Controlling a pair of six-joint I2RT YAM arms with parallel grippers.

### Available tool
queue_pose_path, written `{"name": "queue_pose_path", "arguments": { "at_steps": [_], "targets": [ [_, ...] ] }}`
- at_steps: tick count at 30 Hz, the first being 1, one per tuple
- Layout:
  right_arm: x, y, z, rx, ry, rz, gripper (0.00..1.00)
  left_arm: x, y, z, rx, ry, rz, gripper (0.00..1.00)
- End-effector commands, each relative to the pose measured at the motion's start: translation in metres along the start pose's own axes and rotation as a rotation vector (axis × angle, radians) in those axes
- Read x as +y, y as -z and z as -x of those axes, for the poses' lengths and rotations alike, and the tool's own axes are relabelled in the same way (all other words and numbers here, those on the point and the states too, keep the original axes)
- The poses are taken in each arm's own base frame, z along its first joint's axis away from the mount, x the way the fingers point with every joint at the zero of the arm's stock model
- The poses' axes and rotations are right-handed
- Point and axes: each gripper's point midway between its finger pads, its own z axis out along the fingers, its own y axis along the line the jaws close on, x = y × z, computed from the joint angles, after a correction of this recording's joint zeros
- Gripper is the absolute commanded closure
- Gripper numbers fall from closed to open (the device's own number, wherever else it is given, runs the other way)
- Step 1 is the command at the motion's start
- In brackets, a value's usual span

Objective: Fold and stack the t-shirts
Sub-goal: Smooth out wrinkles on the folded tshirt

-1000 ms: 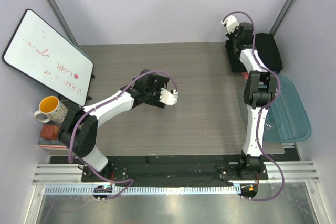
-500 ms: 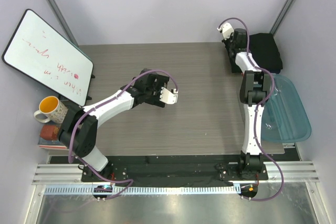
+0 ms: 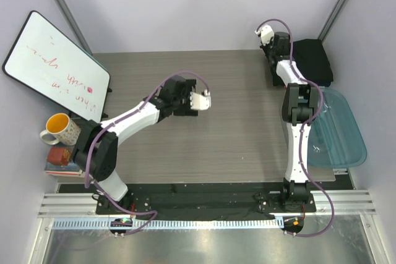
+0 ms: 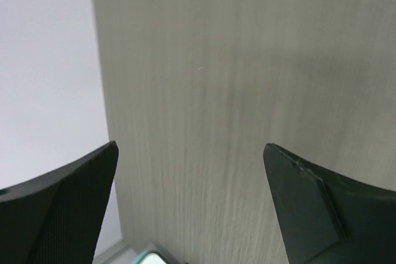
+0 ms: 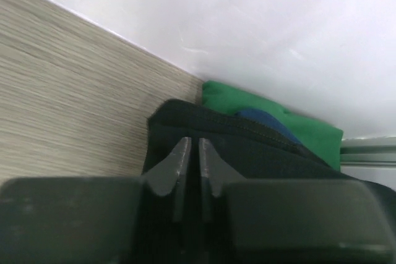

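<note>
A folded black t-shirt [image 3: 312,60] tops a stack at the table's far right corner. In the right wrist view the black shirt [image 5: 278,153] lies over a navy one [image 5: 266,122] and a green one [image 5: 266,108]. No coral-red shirt or rose print shows. My right gripper [image 3: 275,46] [image 5: 192,143] hovers at the stack's left edge, its fingers closed to a thin slit with nothing seen between them. My left gripper [image 3: 199,100] [image 4: 190,148] is wide open and empty over bare table at mid-table.
A translucent blue tub [image 3: 337,128] sits at the right edge, near the stack. A whiteboard [image 3: 55,66] leans at the far left. A yellow-lined mug [image 3: 59,129] and books [image 3: 62,160] stand at the left edge. The wall runs just behind the stack.
My right gripper has come down a little at the stack's left edge. My left gripper has shifted slightly farther up the table and turned.
</note>
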Motion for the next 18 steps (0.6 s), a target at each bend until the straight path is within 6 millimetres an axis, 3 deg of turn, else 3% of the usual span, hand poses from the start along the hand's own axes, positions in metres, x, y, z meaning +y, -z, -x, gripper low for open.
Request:
{"name": "queue_pose_path", "arguments": {
  "at_steps": [1, 2, 3, 4, 5, 6, 7, 10, 12, 13, 15, 16, 18],
  "targets": [
    [-0.057, 0.080, 0.155, -0.267, -0.007, -0.107, 0.74, 0.101, 0.020, -0.014, 0.025, 0.336, 0.317, 0.00],
    [-0.054, 0.089, 0.159, -0.257, -0.009, -0.086, 0.68, 0.111, 0.022, -0.024, 0.029, 0.431, 0.344, 0.00],
    [-0.063, 0.113, 0.183, -0.294, -0.009, -0.095, 0.58, 0.137, 0.033, -0.019, -0.003, 0.472, 0.393, 0.00],
    [-0.065, 0.122, 0.186, -0.291, -0.008, -0.091, 0.33, 0.145, 0.037, -0.019, -0.008, 0.506, 0.406, 0.00],
    [-0.065, 0.131, 0.187, -0.279, -0.017, -0.085, 0.20, 0.156, 0.044, -0.024, -0.012, 0.538, 0.432, 0.00],
    [-0.082, 0.159, 0.205, -0.310, -0.029, -0.117, 0.05, 0.173, 0.054, -0.017, -0.053, 0.586, 0.462, 0.00],
    [-0.086, 0.165, 0.192, -0.259, -0.044, -0.154, 0.00, 0.180, 0.060, -0.019, -0.058, 0.611, 0.479, 0.00],
    [-0.103, 0.205, 0.182, -0.196, -0.068, -0.209, 0.00, 0.203, 0.083, -0.030, -0.070, 0.772, 0.570, 0.00],
    [-0.090, 0.213, 0.148, -0.067, -0.107, -0.185, 0.00, 0.205, 0.093, -0.046, -0.050, 0.867, 0.616, 0.00],
    [-0.099, 0.230, 0.138, -0.015, -0.133, -0.244, 0.00, 0.201, 0.100, -0.057, 0.002, 0.889, 0.640, 0.00],
    [-0.077, 0.238, 0.093, 0.126, -0.174, -0.226, 0.00, 0.185, 0.102, -0.076, 0.062, 0.940, 0.632, 0.00],
    [-0.075, 0.251, 0.086, 0.145, -0.178, -0.221, 0.00, 0.173, 0.106, -0.080, 0.076, 0.971, 0.595, 0.00],
    [-0.040, 0.260, 0.050, 0.231, -0.165, -0.108, 0.00, 0.156, 0.113, -0.103, 0.108, 1.065, 0.609, 0.00]
  ]
}}
